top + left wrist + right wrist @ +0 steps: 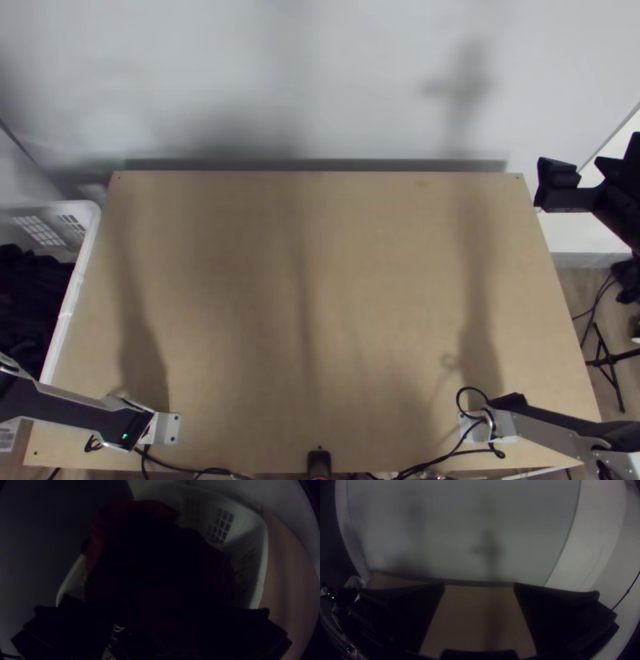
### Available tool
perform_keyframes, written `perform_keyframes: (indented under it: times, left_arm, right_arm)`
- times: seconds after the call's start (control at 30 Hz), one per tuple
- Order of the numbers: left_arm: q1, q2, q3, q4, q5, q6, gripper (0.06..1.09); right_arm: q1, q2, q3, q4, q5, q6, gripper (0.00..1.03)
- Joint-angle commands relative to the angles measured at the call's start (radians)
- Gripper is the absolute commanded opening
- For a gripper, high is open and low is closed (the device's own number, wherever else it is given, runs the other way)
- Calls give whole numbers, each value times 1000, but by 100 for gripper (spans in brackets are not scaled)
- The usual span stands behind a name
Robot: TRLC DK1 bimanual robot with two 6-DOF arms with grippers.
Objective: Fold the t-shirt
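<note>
Dark cloth point(30, 308) lies bunched in the basket left of the table. In the left wrist view the bunched dark cloth point(156, 563) has a red cloth point(100, 536) beside it; which of them is the t-shirt I cannot tell. My left gripper point(160, 615) is over the basket, its fingers wide apart, with dark cloth beyond and between them. At the table's far right corner is my right gripper point(590, 164), open and away from the cloth. The right wrist view has the right gripper point(479, 588) with nothing between its fingers.
The white basket point(76, 280) stands against the left side of the wooden table point(320, 280). A wall point(320, 80) rises behind the table's far edge. Black cables point(448, 454) run along the near edge, and a black stand point(608, 360) is on the floor to the right.
</note>
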State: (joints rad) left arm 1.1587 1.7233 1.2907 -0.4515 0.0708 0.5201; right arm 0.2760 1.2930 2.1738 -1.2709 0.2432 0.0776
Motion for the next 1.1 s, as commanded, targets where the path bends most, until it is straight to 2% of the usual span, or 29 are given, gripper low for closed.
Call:
perform_keyframes:
  times: [0.0,0.07,0.23,0.27,0.33,0.4,0.43,0.57,0.77,0.9,1.07]
  left_arm:
    - [1,47,13,-16,1,4,101]
    - [1,71,24,-16,1,4,88]
    - [4,101,32,-7,9,-3,40]
    - [6,102,32,-3,11,-6,34]
    - [7,98,33,-1,17,-12,31]
    - [7,88,36,-3,26,-12,22]
    - [9,78,38,0,35,-19,9]
    - [10,62,58,-19,37,-22,10]
    - [13,-62,102,-154,73,-22,10]
    - [19,-88,180,-293,130,-22,10]
    - [26,-93,223,-358,149,-23,10]
  right_arm:
    - [5,0,1,1,1,-2,97]
    - [6,2,4,1,4,-2,97]
    - [11,3,11,4,10,-12,97]
    - [11,3,11,4,11,-15,97]
    - [11,3,11,4,13,-18,97]
    - [12,3,11,5,15,-21,97]
    - [12,5,11,5,15,-21,97]
    - [19,11,11,10,16,-19,97]
    - [19,12,9,13,16,-19,97]
    - [19,14,7,18,16,-19,97]
    - [19,15,4,19,16,-19,97]
